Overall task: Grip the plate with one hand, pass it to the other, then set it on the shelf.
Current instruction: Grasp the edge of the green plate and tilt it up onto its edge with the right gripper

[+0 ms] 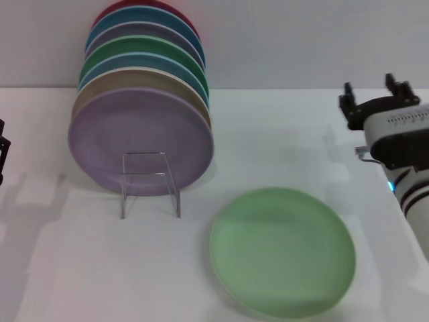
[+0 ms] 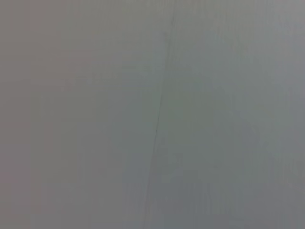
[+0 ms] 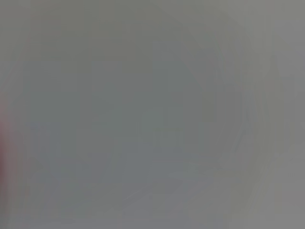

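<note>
Head view: pale mint-green plate [image 1: 282, 250] lying flat near desk's front edge, right of centre | clear rack [image 1: 150, 184] standing left of centre, lilac plate [image 1: 141, 139] fronting a plate stack | right gripper [image 1: 377, 99] hovering at right edge, fingers spread, holding nothing | left gripper [image 1: 3, 153] sitting at left edge, finger state cannot be told | Wrist views: showing only blank grey.

- The right arm [image 1: 412, 174] comes in from the right edge of the head view, its silver-grey wrist raised above the table.
- The right pincer [image 1: 375, 94] points away from the robot, its two black fingers [image 1: 349, 102] spread apart with nothing between them.
- Only a dark sliver of the left pincer [image 1: 3, 151] shows at the left edge.
</note>
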You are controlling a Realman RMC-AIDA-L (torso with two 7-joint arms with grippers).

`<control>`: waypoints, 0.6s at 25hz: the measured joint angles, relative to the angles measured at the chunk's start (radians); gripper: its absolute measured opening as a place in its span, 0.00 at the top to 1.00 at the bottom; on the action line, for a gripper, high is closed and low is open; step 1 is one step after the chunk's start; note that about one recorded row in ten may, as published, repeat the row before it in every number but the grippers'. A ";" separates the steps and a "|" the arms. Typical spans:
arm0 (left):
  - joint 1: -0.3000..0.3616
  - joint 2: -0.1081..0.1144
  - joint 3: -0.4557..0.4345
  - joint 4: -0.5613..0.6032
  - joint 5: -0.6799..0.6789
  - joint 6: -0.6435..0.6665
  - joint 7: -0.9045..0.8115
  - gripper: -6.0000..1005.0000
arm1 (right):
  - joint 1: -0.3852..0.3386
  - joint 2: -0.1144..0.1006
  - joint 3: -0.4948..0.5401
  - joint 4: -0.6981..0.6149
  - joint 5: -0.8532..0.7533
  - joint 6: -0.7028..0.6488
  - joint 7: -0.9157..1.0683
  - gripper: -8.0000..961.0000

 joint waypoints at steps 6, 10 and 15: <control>-0.004 0.001 -0.001 0.003 0.000 -0.003 0.000 0.28 | -0.091 0.003 0.222 0.198 -0.003 0.457 -0.106 0.30; -0.009 0.002 -0.001 0.005 0.000 -0.004 0.005 0.28 | -0.121 0.002 0.365 0.263 -0.053 0.731 -0.093 0.31; -0.019 0.004 -0.001 0.007 0.000 -0.005 0.007 0.29 | -0.123 0.002 0.613 0.395 -0.347 1.169 0.165 0.32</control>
